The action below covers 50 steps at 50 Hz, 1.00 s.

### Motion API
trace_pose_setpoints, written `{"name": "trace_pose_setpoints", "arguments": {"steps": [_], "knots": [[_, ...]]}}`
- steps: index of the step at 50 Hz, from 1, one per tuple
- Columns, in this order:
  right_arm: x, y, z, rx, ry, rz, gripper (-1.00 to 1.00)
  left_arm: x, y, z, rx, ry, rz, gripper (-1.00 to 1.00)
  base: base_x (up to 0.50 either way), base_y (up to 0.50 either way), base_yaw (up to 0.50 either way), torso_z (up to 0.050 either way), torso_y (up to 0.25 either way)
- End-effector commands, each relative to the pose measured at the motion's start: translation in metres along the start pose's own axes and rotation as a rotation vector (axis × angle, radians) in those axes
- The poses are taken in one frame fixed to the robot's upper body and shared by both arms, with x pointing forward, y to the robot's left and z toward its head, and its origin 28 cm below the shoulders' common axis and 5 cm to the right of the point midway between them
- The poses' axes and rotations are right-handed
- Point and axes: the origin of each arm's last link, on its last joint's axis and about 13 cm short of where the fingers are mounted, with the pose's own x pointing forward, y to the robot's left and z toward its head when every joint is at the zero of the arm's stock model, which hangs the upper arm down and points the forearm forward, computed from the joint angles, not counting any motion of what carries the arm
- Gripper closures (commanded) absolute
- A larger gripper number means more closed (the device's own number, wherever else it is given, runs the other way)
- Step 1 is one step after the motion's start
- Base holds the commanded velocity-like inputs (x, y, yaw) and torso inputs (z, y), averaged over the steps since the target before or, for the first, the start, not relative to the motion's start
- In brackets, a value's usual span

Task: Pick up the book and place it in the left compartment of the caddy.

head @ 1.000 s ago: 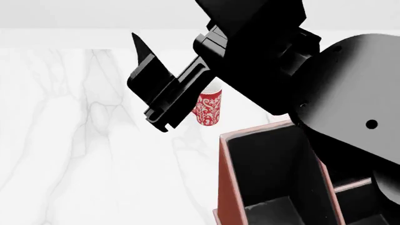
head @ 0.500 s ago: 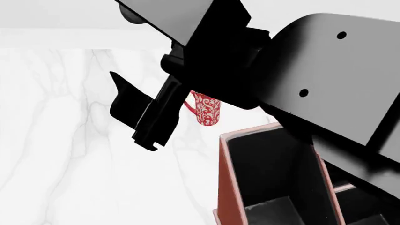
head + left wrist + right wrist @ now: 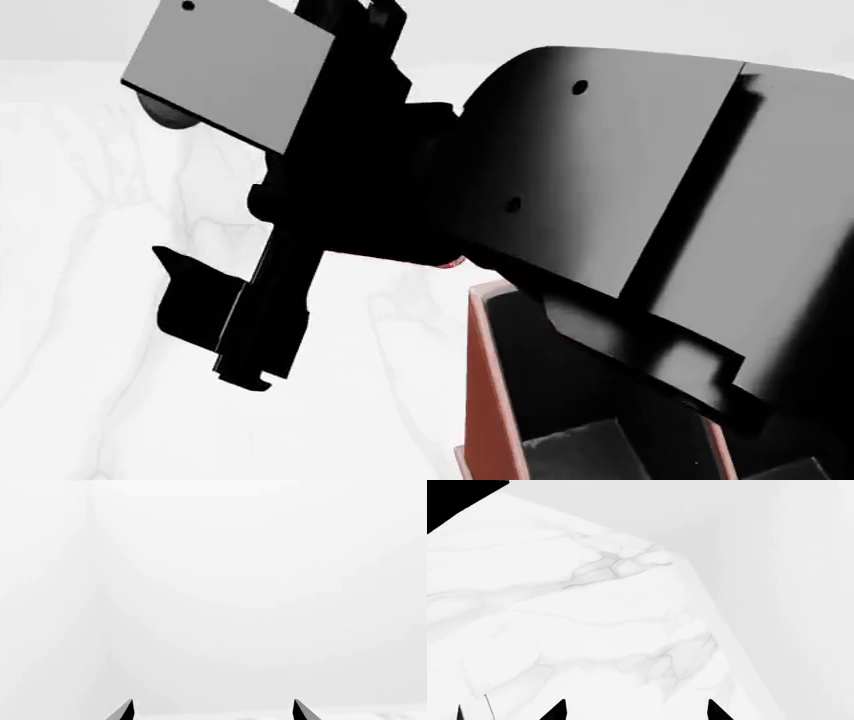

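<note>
– Nearest the robot, low in the head view, what does the caddy (image 3: 481,400) tell you?

– Its reddish-brown wall and black lining show. The left compartment (image 3: 581,390) is dark down to its floor where I can see it, and no book stands in it. The right arm (image 3: 601,200) covers its far part, so I can't vouch for all of it.

– So the placing isn't done?

– That's my reading. The book shows in none of the three views, so where it lies I cannot say. A black wedge (image 3: 457,495) sits in one corner of the right wrist view, but I can't tell what it is.

– And the hands?

– The right gripper (image 3: 635,712) has its two tips spread wide over bare marble, with nothing between them. The left gripper (image 3: 212,712) is likewise spread and empty, facing a blank white wall, with only a strip of table at the tips.

– Farther out?

– Just past the caddy, a sliver of the red mug (image 3: 455,263) peeks from under the arm. Beyond it the marble table (image 3: 80,200) runs to the wall, bare where it shows.

– How far along, then?

– Early, I'd judge. Neither hand carries anything, so finding the book, gripping it, carrying it over and lowering it into that long section are all left to do.
</note>
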Motion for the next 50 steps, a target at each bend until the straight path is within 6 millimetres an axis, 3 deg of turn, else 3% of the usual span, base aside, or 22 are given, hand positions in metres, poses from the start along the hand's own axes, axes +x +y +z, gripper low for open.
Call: {"name": "trace_pose_setpoints", "arguments": {"steps": [1,15,28,50], "knots": [[0.011,0.002,-0.003,0.01,0.021,0.087,-1.0,0.001,0.004,0.0,0.003,0.001,0.013,-1.0,0.0,0.0,0.0,0.0,0.0],[0.012,0.012,-0.006,0.015,0.057,0.205,-1.0,0.002,0.005,0.001,0.004,-0.002,0.021,-1.0,0.0,0.0,0.0,0.0,0.0],[0.027,0.022,-0.016,0.027,0.099,0.318,-1.0,0.001,0.006,0.002,0.001,-0.005,0.019,-1.0,0.0,0.0,0.0,0.0,0.0],[0.042,0.037,-0.028,0.028,0.129,0.368,-1.0,0.0,0.006,0.004,0.001,-0.01,0.017,-1.0,0.0,0.0,0.0,0.0,0.0]]}}
